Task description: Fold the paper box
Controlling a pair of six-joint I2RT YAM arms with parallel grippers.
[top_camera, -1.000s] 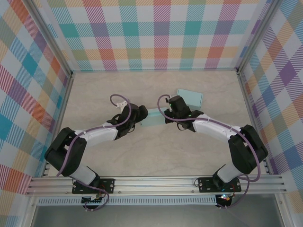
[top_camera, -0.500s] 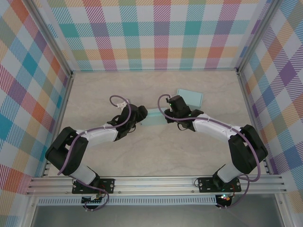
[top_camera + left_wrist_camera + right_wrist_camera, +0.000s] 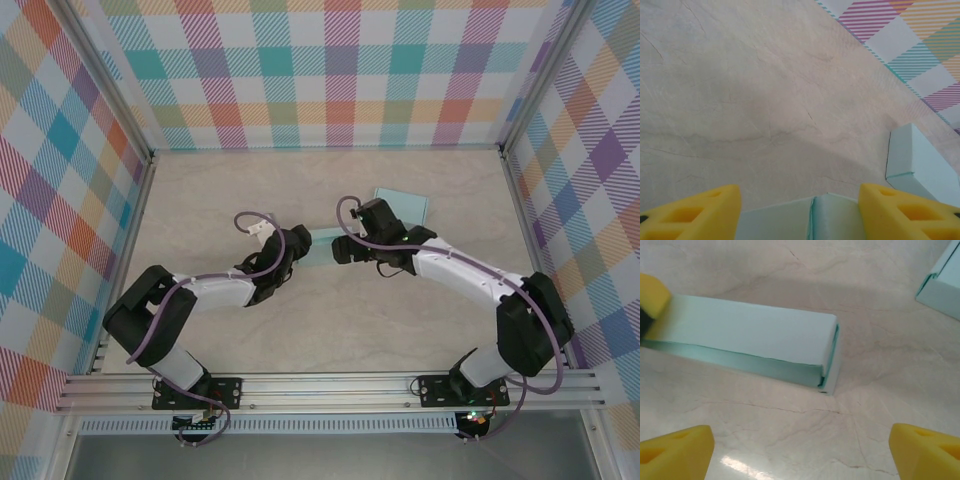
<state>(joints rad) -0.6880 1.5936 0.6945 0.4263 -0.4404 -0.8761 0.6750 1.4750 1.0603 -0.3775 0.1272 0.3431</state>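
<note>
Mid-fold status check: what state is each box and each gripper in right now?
Long paper box: formed, lying flat, visible end flap closed.
Second box: lying apart, untouched.
Right gripper: open, empty.
Left gripper: straddling the long paper box; grip unclear.

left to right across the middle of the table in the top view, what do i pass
left pincer → paper box → right pincer → second box, further back

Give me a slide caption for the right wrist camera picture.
Open right hand hovers above a long pale teal paper box lying on the table.
</note>
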